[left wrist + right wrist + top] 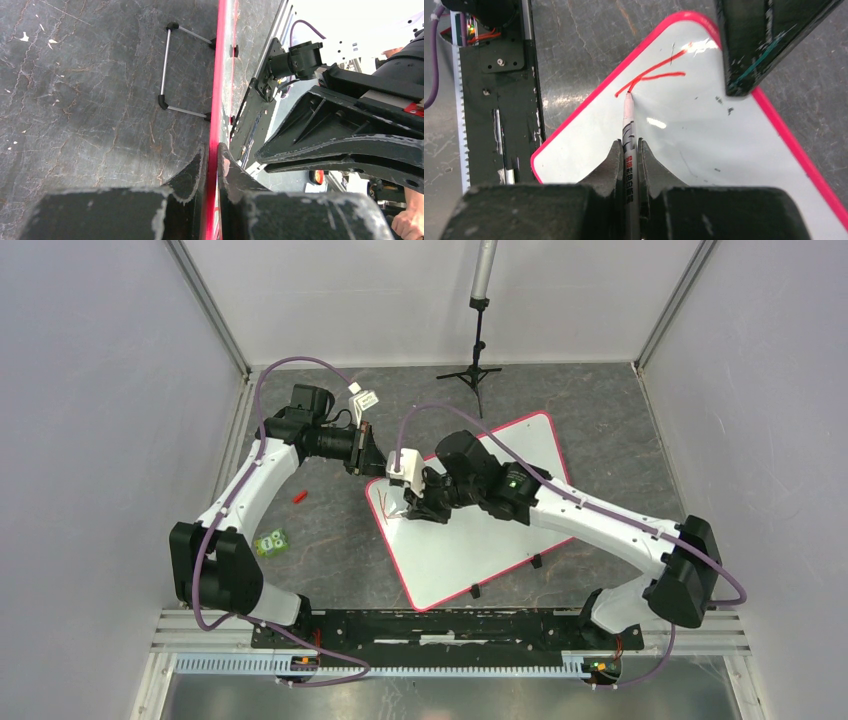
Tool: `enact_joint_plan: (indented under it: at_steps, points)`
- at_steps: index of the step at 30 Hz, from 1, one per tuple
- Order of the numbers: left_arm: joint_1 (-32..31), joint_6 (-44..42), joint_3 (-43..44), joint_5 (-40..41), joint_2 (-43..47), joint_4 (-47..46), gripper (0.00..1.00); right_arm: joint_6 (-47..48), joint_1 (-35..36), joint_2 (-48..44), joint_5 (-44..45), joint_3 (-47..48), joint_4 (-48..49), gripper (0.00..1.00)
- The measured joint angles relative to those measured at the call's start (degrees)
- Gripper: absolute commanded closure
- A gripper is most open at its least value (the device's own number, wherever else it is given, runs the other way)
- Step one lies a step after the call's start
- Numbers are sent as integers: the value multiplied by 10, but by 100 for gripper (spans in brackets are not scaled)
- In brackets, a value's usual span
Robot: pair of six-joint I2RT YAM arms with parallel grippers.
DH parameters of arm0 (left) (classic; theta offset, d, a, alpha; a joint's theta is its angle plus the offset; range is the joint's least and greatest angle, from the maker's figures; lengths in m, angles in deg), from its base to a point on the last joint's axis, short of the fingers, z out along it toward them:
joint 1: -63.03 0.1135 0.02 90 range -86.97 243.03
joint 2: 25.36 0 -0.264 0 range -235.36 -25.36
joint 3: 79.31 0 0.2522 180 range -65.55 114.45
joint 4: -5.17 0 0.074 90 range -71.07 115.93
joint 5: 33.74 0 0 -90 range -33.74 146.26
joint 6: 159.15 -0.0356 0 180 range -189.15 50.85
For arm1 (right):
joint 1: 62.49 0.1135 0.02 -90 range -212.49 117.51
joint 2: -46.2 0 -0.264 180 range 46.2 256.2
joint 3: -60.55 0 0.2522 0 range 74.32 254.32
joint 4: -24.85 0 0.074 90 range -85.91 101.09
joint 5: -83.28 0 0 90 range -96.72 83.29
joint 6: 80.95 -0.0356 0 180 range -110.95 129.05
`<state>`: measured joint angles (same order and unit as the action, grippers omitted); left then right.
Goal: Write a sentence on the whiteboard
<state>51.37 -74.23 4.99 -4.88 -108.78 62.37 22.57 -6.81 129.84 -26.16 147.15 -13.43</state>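
Note:
The whiteboard (480, 530) is held up askew over the table, white with a red-pink rim. My left gripper (372, 462) is shut on its far left corner; in the left wrist view the jaws (214, 150) pinch the red rim (222, 60) edge-on. My right gripper (415, 505) is shut on a slim marker (628, 117), and its jaws (629, 146) squeeze the barrel. The marker's tip touches the whiteboard (704, 145) at the left end of two short red strokes (659, 70), all that shows of the sentence. The strokes (385, 502) sit near the gripped corner.
A small red cap (298, 496) and a green block (270, 542) lie left of the board. A black tripod stand (478, 370) rises at the back. Black clips (537, 562) sit on the board's near edge. The arms' mounting rail (450, 625) runs along the front.

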Motion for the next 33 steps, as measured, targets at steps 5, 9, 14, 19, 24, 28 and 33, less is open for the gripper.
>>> enact_joint_plan:
  at_steps: [5,9,14,19,24,28,33]
  points:
    - [0,0,0,2,0,0,98,5,-1,-24,0,-35,-9,100]
    - [-1,0,0,4,3,0,98,9,-6,-33,0,-41,-17,100]
    - [-1,0,0,6,4,0,98,10,-7,-35,-5,-39,-21,100]
    - [-1,0,0,6,6,0,98,13,-9,-35,-5,-11,-30,100]
    - [-1,0,0,6,6,0,98,13,-11,-33,-4,14,-22,100]
    - [-1,0,0,6,7,1,98,13,-11,-24,-4,16,-21,100]
    - [-1,0,0,6,7,1,98,13,-11,-10,-3,16,-21,100]
